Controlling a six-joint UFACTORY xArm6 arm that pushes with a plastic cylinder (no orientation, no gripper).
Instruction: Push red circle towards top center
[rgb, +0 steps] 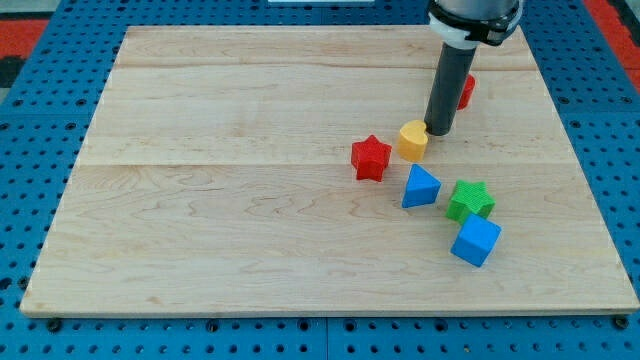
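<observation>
The red circle (466, 91) lies near the view's upper right, mostly hidden behind my dark rod; only its right edge shows. My tip (439, 131) rests on the board just left of and below the red circle, and right beside the yellow heart (412, 140) on its upper right side. A red star (371, 157) lies left of the yellow heart.
A blue triangle (420, 187), a green star (470, 200) and a blue cube (475, 241) lie below the tip, toward the view's lower right. The wooden board (220, 200) sits on a blue pegboard surface.
</observation>
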